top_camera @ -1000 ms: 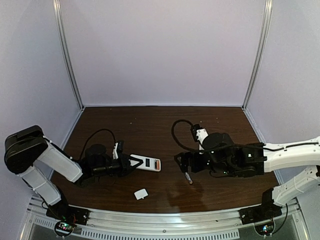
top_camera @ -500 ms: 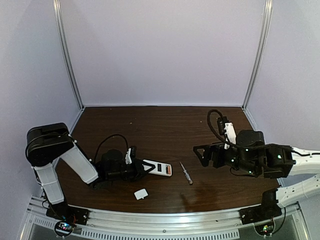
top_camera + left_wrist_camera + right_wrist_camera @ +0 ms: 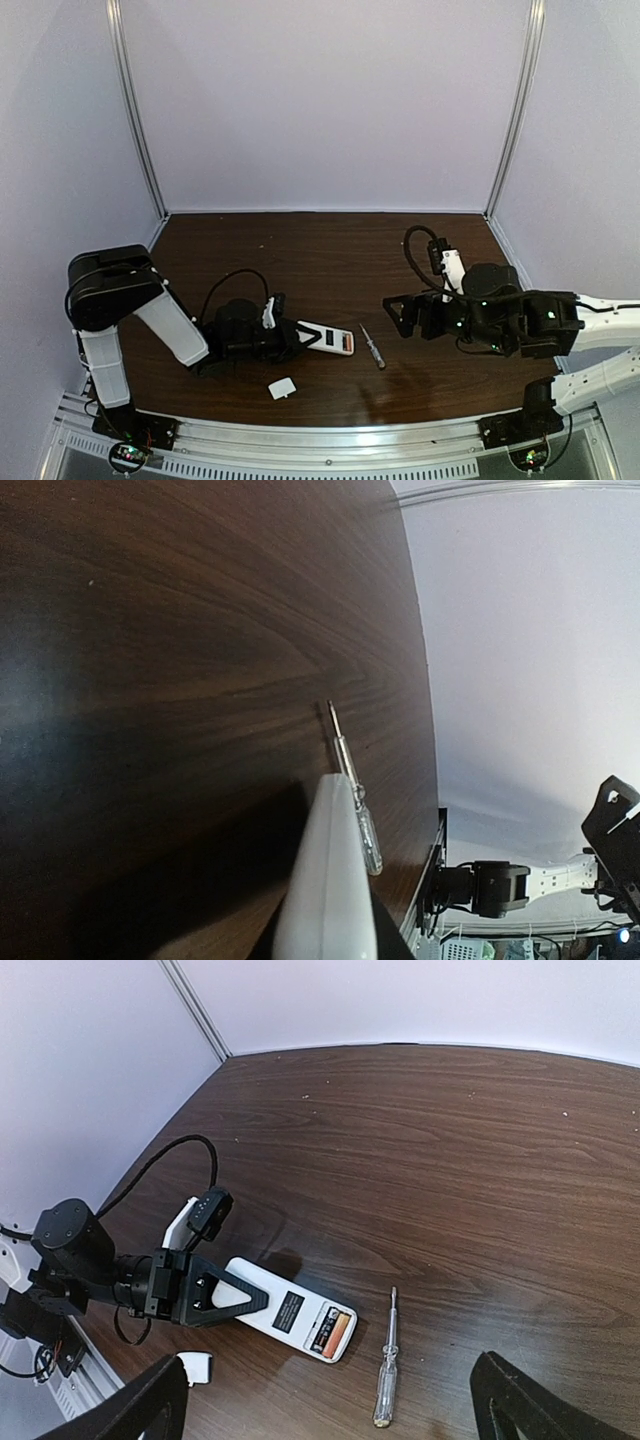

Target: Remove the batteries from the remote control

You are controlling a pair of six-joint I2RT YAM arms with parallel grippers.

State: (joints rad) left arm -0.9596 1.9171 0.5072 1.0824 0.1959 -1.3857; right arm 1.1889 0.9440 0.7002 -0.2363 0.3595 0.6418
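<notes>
Batteries (image 3: 335, 1332): seated in the open bay at one end of the remote control, showing orange-copper and dark; too small to tell one cell from the other.
Remote control (image 3: 325, 340): white slab at the front-left middle of the worktop, battery side up, lying low and nearly flat. Whether it rests on the wood or hangs just above it cannot be told. Its bay end points to the right, toward the screwdriver.
Left end effector (image 3: 287, 339): closed on the remote control at the end away from the bay, its dark fingers clamping the slab's broad top and bottom faces. In the left wrist view the remote appears edge-on as a white strip running out from the bottom of the frame.
Screwdriver (image 3: 372, 346): thin silver tool with a clear handle, flat on the wood just right of the remote's bay end, apart from it.
Cover piece (image 3: 282, 388): small white squarish part, lying alone nearer the front edge, in front of the left end effector.
Right end effector (image 3: 393, 318): jaws spread wide, holding nothing, raised above the worktop to the right of the screwdriver and facing left.
Worktop (image 3: 300, 250): dark brown wood grain, pale walls on three sides.
</notes>
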